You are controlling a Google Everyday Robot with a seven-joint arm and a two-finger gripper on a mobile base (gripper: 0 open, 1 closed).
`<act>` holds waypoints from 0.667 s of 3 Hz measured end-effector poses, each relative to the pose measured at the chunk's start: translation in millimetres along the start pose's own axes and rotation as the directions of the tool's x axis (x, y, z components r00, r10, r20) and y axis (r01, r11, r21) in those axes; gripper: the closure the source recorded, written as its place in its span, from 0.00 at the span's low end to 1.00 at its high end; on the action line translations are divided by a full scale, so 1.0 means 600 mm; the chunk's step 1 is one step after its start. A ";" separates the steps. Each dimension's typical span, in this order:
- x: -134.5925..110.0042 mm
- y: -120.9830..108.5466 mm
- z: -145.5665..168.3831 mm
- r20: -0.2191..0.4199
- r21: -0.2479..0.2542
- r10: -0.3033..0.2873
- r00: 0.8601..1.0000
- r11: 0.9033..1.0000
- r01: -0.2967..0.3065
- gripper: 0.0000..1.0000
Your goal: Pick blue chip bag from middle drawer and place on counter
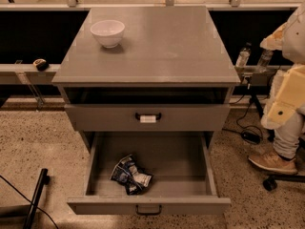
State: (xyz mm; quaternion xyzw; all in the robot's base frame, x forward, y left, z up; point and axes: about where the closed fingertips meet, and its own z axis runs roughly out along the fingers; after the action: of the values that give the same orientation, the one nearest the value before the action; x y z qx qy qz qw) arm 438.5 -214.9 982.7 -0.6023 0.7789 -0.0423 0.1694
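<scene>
The blue chip bag (130,174) lies crumpled on the floor of the middle drawer (190,166), left of centre and near the front. That drawer is pulled fully out, with its front panel and dark handle (148,209) at the bottom of the view. The counter (162,46) is the grey cabinet top above. My gripper is in view.
A white bowl (107,32) stands on the counter's back left. Under the counter edge, a shut drawer front has a white-tagged handle (148,118). A seated person (286,109) and two bottles (243,56) are at the right. A thin dark bar (35,197) slants at lower left.
</scene>
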 end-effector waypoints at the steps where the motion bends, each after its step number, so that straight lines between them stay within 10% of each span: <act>1: 0.000 0.000 0.000 0.000 0.000 0.000 1.000 1.000 0.000 0.00; 2: -0.004 0.005 0.052 0.019 0.000 -0.001 1.000 1.000 0.001 0.00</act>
State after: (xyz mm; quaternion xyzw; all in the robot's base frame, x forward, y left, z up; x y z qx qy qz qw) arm 446.1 -207.3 952.9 -0.6031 0.7770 -0.0368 0.1768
